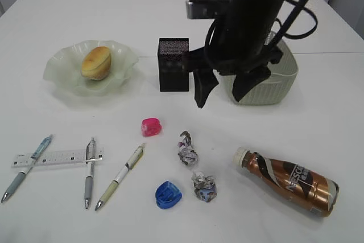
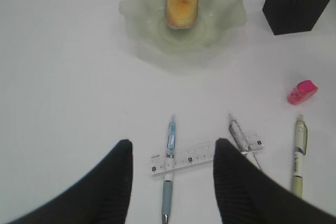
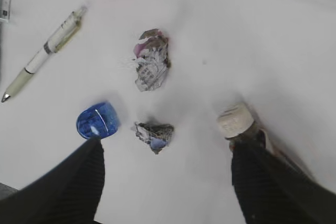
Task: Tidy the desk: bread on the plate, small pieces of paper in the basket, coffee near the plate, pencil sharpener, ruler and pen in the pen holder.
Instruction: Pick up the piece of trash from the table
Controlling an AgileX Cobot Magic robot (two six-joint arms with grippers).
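Bread sits on the plate, so that part is done. In front of the plate, paper wads, pens, ruler, sharpeners and coffee wait. Both grippers hang apart, empty.

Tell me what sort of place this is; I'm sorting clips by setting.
Probably a staged desk-tidying setup in a lab or office: a plain white desk with pens, a ruler and a pen holder.
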